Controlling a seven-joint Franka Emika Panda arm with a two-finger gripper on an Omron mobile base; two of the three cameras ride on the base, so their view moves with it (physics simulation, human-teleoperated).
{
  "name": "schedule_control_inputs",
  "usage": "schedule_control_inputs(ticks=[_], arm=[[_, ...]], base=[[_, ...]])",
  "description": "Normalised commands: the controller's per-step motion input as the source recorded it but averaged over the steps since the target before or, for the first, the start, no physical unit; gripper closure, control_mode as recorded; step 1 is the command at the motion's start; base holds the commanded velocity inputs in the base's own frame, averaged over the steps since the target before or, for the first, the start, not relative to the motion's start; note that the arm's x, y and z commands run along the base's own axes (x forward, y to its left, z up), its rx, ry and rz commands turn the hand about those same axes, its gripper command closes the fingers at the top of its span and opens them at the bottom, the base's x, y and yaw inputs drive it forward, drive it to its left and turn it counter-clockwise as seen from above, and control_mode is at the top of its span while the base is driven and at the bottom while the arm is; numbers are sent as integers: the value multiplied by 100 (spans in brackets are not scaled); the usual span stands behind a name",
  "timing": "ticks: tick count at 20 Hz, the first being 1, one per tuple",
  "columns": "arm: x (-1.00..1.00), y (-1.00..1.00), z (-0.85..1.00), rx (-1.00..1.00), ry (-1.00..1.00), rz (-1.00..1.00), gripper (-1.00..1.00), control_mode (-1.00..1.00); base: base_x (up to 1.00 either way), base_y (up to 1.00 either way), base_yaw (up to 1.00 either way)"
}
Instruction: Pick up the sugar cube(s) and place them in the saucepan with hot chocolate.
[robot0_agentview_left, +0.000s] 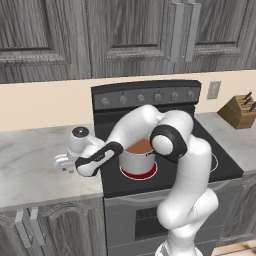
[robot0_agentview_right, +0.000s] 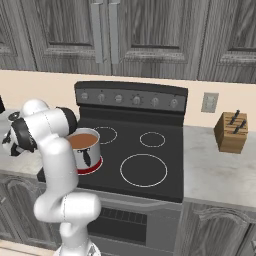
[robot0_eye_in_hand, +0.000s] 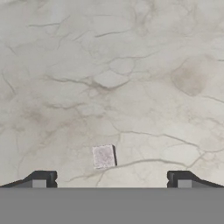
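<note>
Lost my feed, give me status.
Gripper open, over marble counter. Sugar cube between fingertips, not grasped. Saucepan waiting on stove. Nothing blocking.

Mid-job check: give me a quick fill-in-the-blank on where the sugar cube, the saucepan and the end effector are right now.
1. The sugar cube lies on the marble ____, between the end effector's two fingertips.
2. The saucepan stands on the stove's front-left ____, which glows red.
3. The end effector has its fingers ____, with nothing between them gripped.
4. The knife block stands to the ____ of the stove.

Missing words: counter; burner; open; right
</note>
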Motion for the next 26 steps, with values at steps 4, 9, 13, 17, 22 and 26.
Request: schedule_control_inputs(ticks=[4,9,13,17,22,26], arm=[[0,7,-8,0,0,0,-100,-100],[8,1,-9,0,0,0,-100,-100],[13,2,-4,0,0,0,-100,-100],[9,1,-2,0,0,0,-100,-100],[1,7,-4,0,0,0,-100,-100],[0,2,-9,0,1,0,-100,-100]], base=[[0,0,0],[0,0,0],[0,0,0],[0,0,0],[0,0,0],[0,0,0]])
